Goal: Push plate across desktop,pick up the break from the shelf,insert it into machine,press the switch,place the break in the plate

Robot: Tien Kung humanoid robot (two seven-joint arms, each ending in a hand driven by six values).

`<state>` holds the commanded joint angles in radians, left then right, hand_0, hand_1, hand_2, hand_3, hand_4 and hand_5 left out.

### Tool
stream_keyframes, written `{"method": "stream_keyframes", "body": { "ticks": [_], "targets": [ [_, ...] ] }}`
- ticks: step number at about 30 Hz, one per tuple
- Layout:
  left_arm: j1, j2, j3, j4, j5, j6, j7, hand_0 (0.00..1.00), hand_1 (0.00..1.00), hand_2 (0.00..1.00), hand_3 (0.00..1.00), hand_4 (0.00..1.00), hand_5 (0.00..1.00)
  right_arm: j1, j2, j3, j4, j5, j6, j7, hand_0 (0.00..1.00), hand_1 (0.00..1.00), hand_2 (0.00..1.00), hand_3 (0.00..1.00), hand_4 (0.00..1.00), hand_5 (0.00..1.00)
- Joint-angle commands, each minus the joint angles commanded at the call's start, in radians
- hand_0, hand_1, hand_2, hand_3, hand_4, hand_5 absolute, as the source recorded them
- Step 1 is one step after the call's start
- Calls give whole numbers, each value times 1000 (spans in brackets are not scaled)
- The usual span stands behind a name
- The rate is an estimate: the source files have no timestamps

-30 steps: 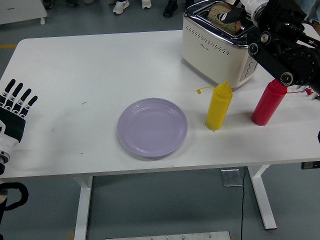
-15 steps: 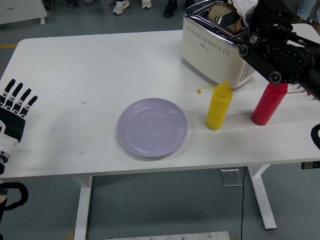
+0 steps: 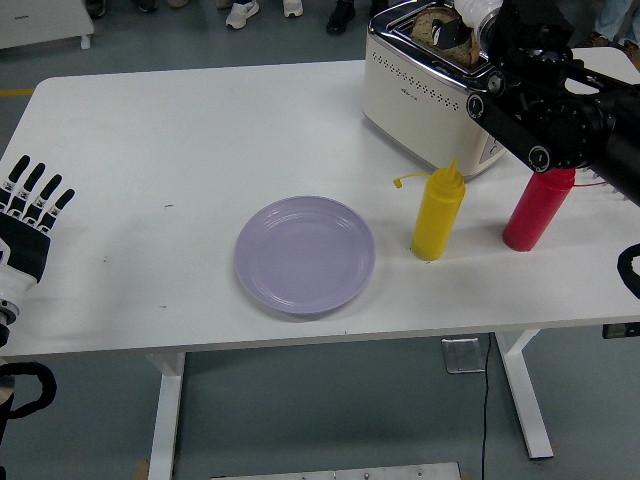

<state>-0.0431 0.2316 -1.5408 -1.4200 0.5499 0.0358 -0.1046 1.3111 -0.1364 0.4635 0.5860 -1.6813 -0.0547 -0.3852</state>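
Head view, the only view on offer. Up at one o'clock, the cream and chrome two-slot toaster [image 3: 432,95] sits on the white surface [image 3: 200,130], its top cut by the picture's upper edge. A brown slice of bread [image 3: 436,24] pokes out of a slot, and only part of it shows: the right hand [image 3: 468,28] is right on it, dark fingertips [image 3: 452,33] against the slice, white cuff behind. The hand looks clamped on the bread, though the upper edge crops much of it. The black right arm [image 3: 555,105] slants in from three o'clock and covers the toaster's right end and whatever controls are there, so nothing can be made out of them.

Just below the arm, at three o'clock, a red plastic squeeze bottle [image 3: 535,212] stands upright, its cap hidden behind the arm. Beside it toward the centre stands a yellow plastic squeeze bottle [image 3: 438,216], also upright, its little cap dangling off to the left; it stands just in front of the toaster.

Centre, slightly toward six o'clock, the round lilac plate [image 3: 305,255] lies flat with nothing on it, near the yellow bottle but apart from it.

Over at nine o'clock, the left hand [image 3: 28,215] hovers above the surface's edge, fingers straight and spread, holding nothing, its wrist cut by the picture's left edge.

At twelve o'clock, shoes [image 3: 241,12] of people beyond the far edge, cropped.
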Motion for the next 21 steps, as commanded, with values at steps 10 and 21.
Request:
{"method": "stream_keyframes", "body": {
  "ticks": [10, 21],
  "targets": [
    [-2, -1, -1, 0, 0, 0, 0, 796, 853, 904, 857, 620, 998, 1, -9, -12, 8, 2, 15, 12, 241, 368, 437, 514, 425, 136],
    [0, 0, -1, 0, 0, 0, 0, 796, 853, 904, 857, 620, 998, 10, -71, 62, 65, -74, -10, 32, 215, 335, 411, 495, 400, 122]
  ]
}}
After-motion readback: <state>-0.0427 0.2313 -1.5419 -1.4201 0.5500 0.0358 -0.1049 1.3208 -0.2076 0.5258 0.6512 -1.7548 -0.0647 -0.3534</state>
